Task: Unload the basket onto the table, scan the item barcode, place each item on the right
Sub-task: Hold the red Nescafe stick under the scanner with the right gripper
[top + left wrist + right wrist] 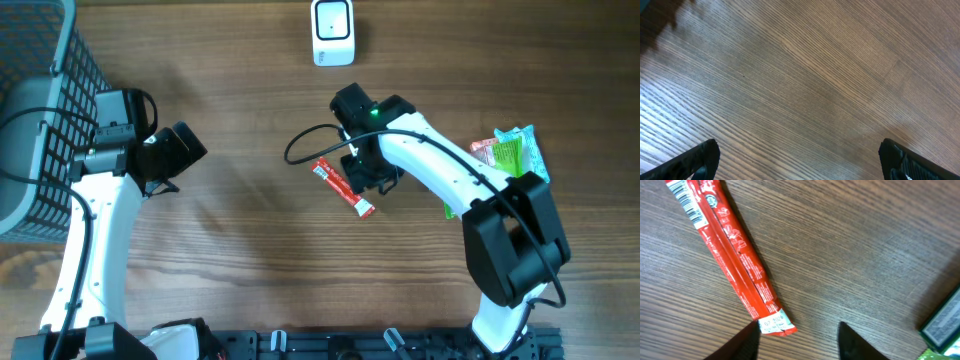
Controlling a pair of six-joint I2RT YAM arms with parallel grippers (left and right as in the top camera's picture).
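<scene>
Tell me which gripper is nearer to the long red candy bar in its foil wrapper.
Right. The right gripper hangs right at the long red candy bar's end; the left gripper is far away, on the grey mesh basket's side.

We were looking at a robotics lab bench dressed up as a shop checkout. The lab showed in the left arm and the right arm, both white with black joints. They rose from a black rail along the near edge of a wood-grain table, and a loose black cable looped off the right one. The shop showed in a small white barcode scanner at the far edge, a grey mesh basket at the left, and packaged snacks: a red bar with a printed barcode, and green packets.
</scene>
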